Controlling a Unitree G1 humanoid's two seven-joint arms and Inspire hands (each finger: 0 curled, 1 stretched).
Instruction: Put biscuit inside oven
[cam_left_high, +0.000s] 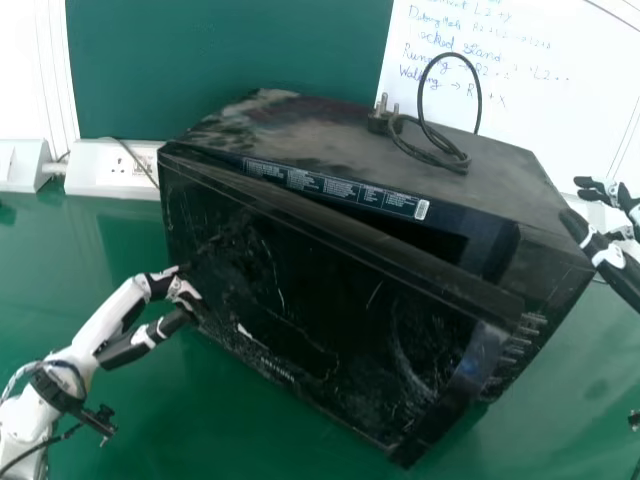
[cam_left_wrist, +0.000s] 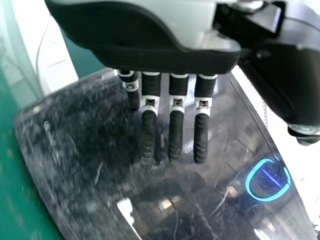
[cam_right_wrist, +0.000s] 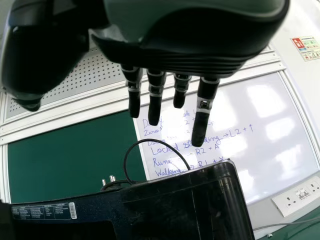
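The scratched, black glass door (cam_left_high: 330, 320) stands ajar on the boxy black microwave oven (cam_left_high: 330, 140), which sits on the green worktop (cam_left_high: 250, 430). The left robot hand (cam_left_high: 183, 292) is at the door's left part, fingers bent; contact, I cannot tell. The right robot hand (cam_left_high: 608, 256), fingers extended, is by the oven's right side. A looped black power cable (cam_left_high: 466, 160) rests on top.

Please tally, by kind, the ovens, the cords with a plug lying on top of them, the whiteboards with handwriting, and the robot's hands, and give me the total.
Oven: 1
Cord with plug: 1
Whiteboard with handwriting: 1
Robot hands: 2 (left hand, right hand)
Total: 5
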